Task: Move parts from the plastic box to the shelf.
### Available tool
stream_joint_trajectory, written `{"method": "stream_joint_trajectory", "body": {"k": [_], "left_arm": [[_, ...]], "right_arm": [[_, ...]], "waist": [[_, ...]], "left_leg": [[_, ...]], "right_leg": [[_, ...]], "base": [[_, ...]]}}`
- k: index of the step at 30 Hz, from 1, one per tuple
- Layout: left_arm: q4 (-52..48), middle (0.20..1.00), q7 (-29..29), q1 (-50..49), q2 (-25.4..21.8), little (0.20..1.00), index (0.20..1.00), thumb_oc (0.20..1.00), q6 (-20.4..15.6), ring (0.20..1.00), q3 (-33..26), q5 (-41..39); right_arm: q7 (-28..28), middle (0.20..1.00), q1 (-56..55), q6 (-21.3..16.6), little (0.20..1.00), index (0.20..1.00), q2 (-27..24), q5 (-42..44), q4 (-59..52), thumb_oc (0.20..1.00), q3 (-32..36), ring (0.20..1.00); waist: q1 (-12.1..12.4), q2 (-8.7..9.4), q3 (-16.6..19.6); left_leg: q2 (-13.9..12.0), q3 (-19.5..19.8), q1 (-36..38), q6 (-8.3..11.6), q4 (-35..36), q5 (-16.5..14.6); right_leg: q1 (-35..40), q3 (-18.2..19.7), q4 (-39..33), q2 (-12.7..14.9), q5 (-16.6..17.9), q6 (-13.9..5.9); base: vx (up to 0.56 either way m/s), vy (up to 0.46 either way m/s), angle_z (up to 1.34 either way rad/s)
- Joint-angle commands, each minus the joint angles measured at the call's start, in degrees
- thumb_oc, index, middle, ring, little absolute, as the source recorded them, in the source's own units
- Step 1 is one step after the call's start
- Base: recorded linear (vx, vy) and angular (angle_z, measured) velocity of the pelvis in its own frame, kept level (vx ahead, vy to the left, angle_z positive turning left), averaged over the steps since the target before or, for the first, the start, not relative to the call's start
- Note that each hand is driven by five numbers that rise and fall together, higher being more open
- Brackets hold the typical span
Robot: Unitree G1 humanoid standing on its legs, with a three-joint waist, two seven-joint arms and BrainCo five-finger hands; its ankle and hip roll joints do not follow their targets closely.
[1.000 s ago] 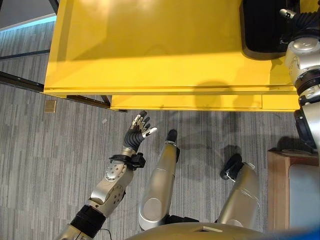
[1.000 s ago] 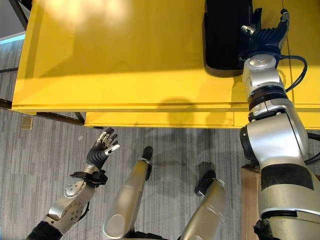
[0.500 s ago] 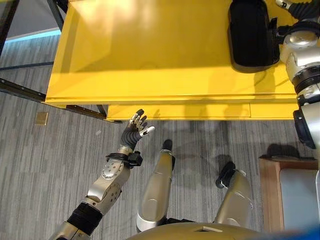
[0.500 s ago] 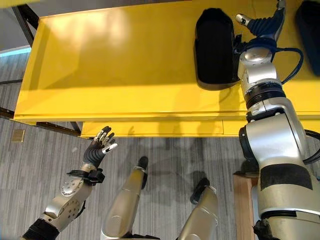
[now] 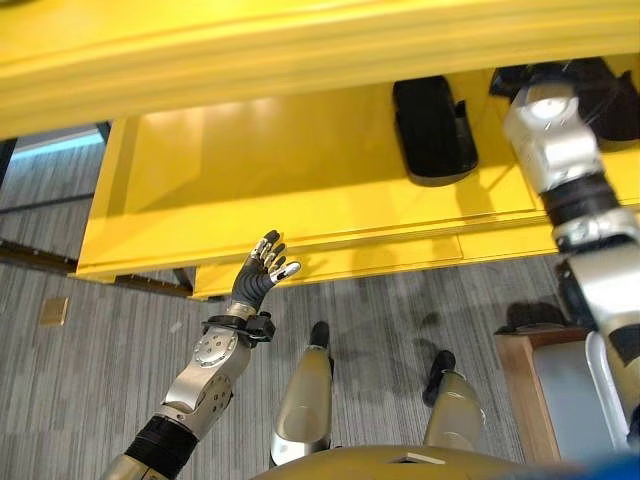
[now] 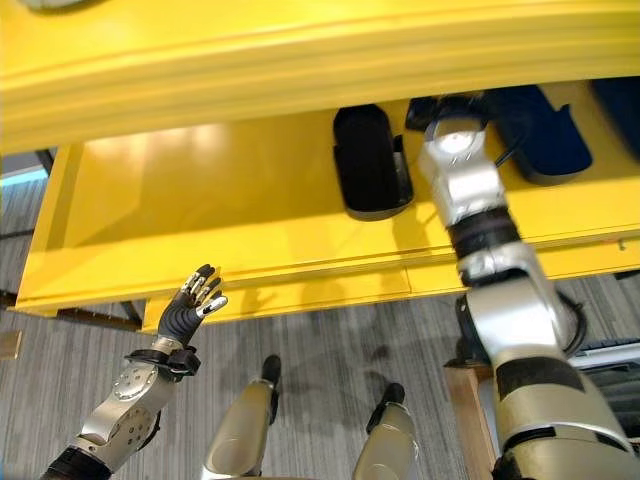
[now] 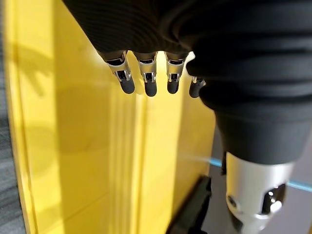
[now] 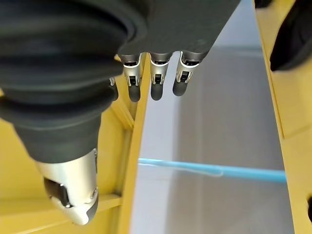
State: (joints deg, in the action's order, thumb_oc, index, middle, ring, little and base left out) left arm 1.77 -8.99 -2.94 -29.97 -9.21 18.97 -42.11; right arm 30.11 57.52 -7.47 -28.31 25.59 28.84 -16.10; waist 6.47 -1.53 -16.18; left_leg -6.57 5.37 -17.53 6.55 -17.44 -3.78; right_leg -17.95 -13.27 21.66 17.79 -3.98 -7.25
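A long black part [image 5: 432,130] lies on the yellow shelf's lower board [image 5: 260,190]. A second dark part [image 6: 537,130] lies further right on the same board. My right arm reaches in between them, and the right hand [image 8: 152,84] is far back under the upper board. Its fingers are straight and hold nothing, with a dark part [image 8: 297,34] off to one side. My left hand [image 5: 258,280] is raised in front of the shelf's front edge, open and empty, its fingers [image 7: 146,78] straight over the yellow surface.
The shelf's upper board [image 5: 300,45] overhangs the top of the view. The lower board's left half is bare. A wooden-edged stand with a grey top [image 5: 560,390] is at the lower right. Grey carpet [image 5: 90,370] lies below the shelf.
The camera has tilted up, bringing the upper board into view. My right hand has risen well above the lower board. The left hand stays raised and open.
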Motion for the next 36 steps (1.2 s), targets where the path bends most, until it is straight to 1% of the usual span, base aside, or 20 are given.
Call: {"method": "stream_joint_trajectory", "body": {"k": [1,3,4,7,8,13,18,20,22,23,24,26,28,29,30,31,32,33,34,36], "left_arm": [[-0.6,1.000,1.3,-0.7,-0.5,1.000,1.000,1.000,-0.9,1.000,-2.0,0.6],[-1.1,1.000,1.7,-3.7,1.3,1.000,1.000,1.000,0.1,1.000,-4.1,1.7],[-1.0,1.000,2.5,-6.4,3.3,1.000,1.000,1.000,1.1,1.000,-5.5,3.3],[-1.4,1.000,2.9,-7.9,4.3,1.000,1.000,1.000,1.4,1.000,-6.5,4.6],[-1.1,1.000,2.9,-8.8,5.6,1.000,1.000,1.000,1.5,1.000,-8.0,6.1],[-0.7,1.000,2.3,-11.6,9.1,1.000,1.000,1.000,0.4,1.000,-11.3,7.3],[-0.2,1.000,2.5,-14.1,11.4,1.000,1.000,1.000,-0.3,1.000,-12.7,8.3],[0.3,1.000,2.4,-14.5,12.1,1.000,1.000,1.000,-0.4,1.000,-13.0,8.5],[0.3,1.000,2.4,-14.5,12.1,1.000,1.000,1.000,-0.4,1.000,-13.0,8.5],[0.8,1.000,2.4,-14.5,12.2,1.000,1.000,1.000,-0.6,1.000,-13.4,8.4],[0.7,1.000,2.8,-14.8,12.0,1.000,1.000,1.000,-0.7,1.000,-13.5,8.1],[0.2,1.000,3.2,-16.2,12.2,1.000,1.000,1.000,-0.8,1.000,-14.1,8.2],[-0.1,1.000,3.3,-17.2,12.1,1.000,1.000,1.000,-0.7,1.000,-14.1,8.5],[-0.3,1.000,3.5,-17.6,12.2,1.000,1.000,1.000,-0.8,1.000,-14.1,8.5],[-0.8,1.000,3.3,-17.9,12.2,1.000,1.000,1.000,-0.8,1.000,-14.1,8.9],[-1.4,1.000,3.3,-17.9,12.2,1.000,1.000,1.000,-0.9,1.000,-14.2,9.4],[-1.4,1.000,3.3,-17.9,12.1,1.000,1.000,1.000,-0.8,1.000,-14.2,9.5],[-1.6,1.000,3.6,-18.3,12.1,1.000,1.000,1.000,-1.1,1.000,-14.5,9.5],[-1.0,1.000,3.6,-17.5,12.1,1.000,1.000,1.000,-1.4,1.000,-14.0,9.4],[-0.7,1.000,3.6,-16.9,11.9,1.000,1.000,1.000,-1.1,1.000,-13.5,9.1]], "right_arm": [[-3.4,1.000,-2.4,-4.8,1.000,1.000,0.5,-0.9,-5.0,1.000,1.2,1.000],[-8.1,1.000,-18.7,-5.7,1.000,1.000,4.2,0.2,-17.8,1.000,2.9,1.000],[-12.6,1.000,-31.9,-6.3,1.000,1.000,6.2,2.2,-27.2,1.000,4.4,1.000],[-15.1,1.000,-38.7,-6.7,1.000,1.000,6.1,3.1,-32.5,1.000,5.7,1.000],[-17.4,1.000,-44.5,-7.2,1.000,1.000,6.1,3.5,-36.3,1.000,7.2,1.000],[-21.4,1.000,-53.4,-7.3,1.000,1.000,4.7,0.9,-42.1,1.000,6.9,1.000],[-22.9,1.000,-58.5,-8.5,1.000,1.000,2.7,0.5,-45.1,1.000,8.8,1.000],[-22.2,1.000,-59.3,-8.8,1.000,1.000,2.3,0.0,-45.5,1.000,9.7,1.000],[-22.2,1.000,-59.3,-8.8,1.000,1.000,2.3,0.0,-45.5,1.000,9.7,1.000],[-21.6,1.000,-59.5,-8.7,1.000,1.000,2.0,-0.4,-44.5,1.000,9.6,1.000],[-21.8,1.000,-60.1,-8.4,1.000,1.000,2.0,-0.2,-44.4,1.000,9.1,1.000],[-22.8,1.000,-60.7,-8.0,1.000,1.000,2.4,-0.7,-44.6,1.000,8.4,1.000],[-24.2,1.000,-61.8,-7.5,1.000,1.000,3.4,-0.4,-44.4,1.000,7.3,1.000],[-24.4,1.000,-61.9,-7.5,1.000,1.000,4.0,-0.2,-43.7,1.000,6.8,1.000],[-24.6,1.000,-61.6,-7.5,1.000,1.000,4.5,-0.5,-43.0,1.000,6.1,1.000],[-24.4,1.000,-60.9,-7.3,1.000,1.000,4.8,-1.2,-42.3,1.000,5.6,1.000],[-24.4,1.000,-60.8,-7.3,1.000,1.000,4.8,-1.2,-42.2,1.000,5.6,1.000],[-25.3,1.000,-59.8,-6.9,1.000,1.000,6.0,-0.7,-41.6,1.000,3.7,1.000],[-25.5,1.000,-60.8,-6.8,1.000,1.000,6.1,-0.9,-42.0,1.000,4.1,1.000],[-25.8,1.000,-62.6,-6.2,1.000,1.000,6.5,0.1,-42.6,1.000,4.5,1.000]], "waist": [[-0.1,0.75,0.9],[-2.0,0.91,2.8],[-3.7,0.59,5.4],[-4.7,0.11,6.8],[-5.9,-0.38,7.9],[-8.0,-1.64,8.8],[-9.8,-3.21,8.7],[-10.1,-3.38,7.9],[-10.1,-3.38,7.9],[-9.4,-2.30,6.6],[-8.8,-1.24,5.9],[-7.1,-0.54,5.9],[-6.2,-0.18,6.4],[-5.6,-0.44,6.5],[-4.8,-0.64,6.6],[-4.0,-0.88,6.8],[-4.0,-0.81,6.7],[-3.6,-0.84,7.1],[-4.1,-0.76,7.6],[-4.4,-0.22,8.7]], "left_leg": [[-2.4,-1.7,1.4,-0.50,6.5,6.2],[-4.4,-3.5,5.9,-0.57,12.0,8.3],[-5.6,-5.0,9.2,0.11,16.1,10.0],[-6.5,-6.0,11.7,1.10,19.3,11.6],[-7.4,-6.9,13.2,2.09,20.7,13.3],[-9.9,-9.6,17.0,2.37,21.5,15.4],[-13.8,-10.8,17.4,3.33,21.3,21.7],[-14.0,-9.9,16.5,2.26,18.5,22.7],[-14.0,-9.9,16.4,2.26,18.3,22.6],[-11.2,-8.8,12.4,0.61,10.4,22.2],[-7.1,-7.6,10.1,-0.75,5.5,18.6],[2.0,-4.0,7.7,-2.67,3.7,11.8],[10.1,-2.5,7.1,-5.33,6.7,5.9],[12.6,0.0,7.0,-5.59,8.1,6.0],[15.0,4.0,5.9,-5.50,10.0,7.5],[16.9,7.7,4.7,-5.06,11.1,9.1],[16.9,7.7,4.8,-5.07,11.2,9.1],[17.1,11.0,7.8,-6.87,14.0,8.2],[16.2,9.5,9.1,-6.98,16.0,8.9],[15.8,9.5,10.4,-7.21,17.8,9.3]], "right_leg": [[5.6,0.7,-1.3,-2.8,-2.6,0.10],[7.9,1.5,-5.3,-4.5,-1.2,-0.20],[10.5,1.7,-9.3,-5.8,-0.4,-0.42],[12.5,1.4,-11.7,-6.5,0.1,-0.50],[13.6,1.4,-12.4,-7.3,-0.1,-0.33],[13.6,3.8,-10.5,-9.5,-1.4,0.69],[11.2,6.7,-7.3,-13.8,-3.5,3.33],[10.8,8.0,-7.2,-14.9,-3.6,4.58],[10.8,7.9,-7.2,-14.9,-3.6,4.59],[12.4,8.3,-10.8,-14.6,-2.2,5.48],[13.7,8.0,-13.3,-13.8,-1.5,5.73],[14.6,8.8,-15.8,-13.5,-0.3,5.35],[15.3,9.7,-18.0,-14.4,1.0,4.49],[15.5,10.5,-18.6,-15.2,1.3,4.41],[15.6,11.7,-19.2,-16.2,1.8,4.34],[15.2,12.9,-19.7,-17.2,2.4,4.37],[15.3,12.9,-19.7,-17.1,2.3,4.37],[15.2,15.5,-19.7,-18.8,2.4,4.38],[15.6,15.5,-20.3,-19.1,2.8,4.23],[16.1,15.5,-21.3,-19.2,2.6,4.43]], "base": [[0.09,-0.088,-0.48],[0.13,-0.090,-0.59],[0.13,-0.069,-0.37],[0.10,-0.085,-0.31],[0.04,-0.063,-0.23],[0.01,-0.078,-0.23],[-0.04,-0.159,-0.49],[-0.03,-0.168,-0.30],[-0.02,-0.126,-0.28],[-0.01,-0.300,-0.07],[0.00,-0.320,0.10],[0.07,-0.109,0.38],[0.12,-0.061,-0.56],[0.12,-0.007,-0.84],[0.09,0.018,-0.24],[0.06,0.016,-0.51],[0.08,0.015,-0.91],[0.09,0.028,-1.17],[0.11,0.049,-0.88],[0.10,0.053,-0.82]]}}
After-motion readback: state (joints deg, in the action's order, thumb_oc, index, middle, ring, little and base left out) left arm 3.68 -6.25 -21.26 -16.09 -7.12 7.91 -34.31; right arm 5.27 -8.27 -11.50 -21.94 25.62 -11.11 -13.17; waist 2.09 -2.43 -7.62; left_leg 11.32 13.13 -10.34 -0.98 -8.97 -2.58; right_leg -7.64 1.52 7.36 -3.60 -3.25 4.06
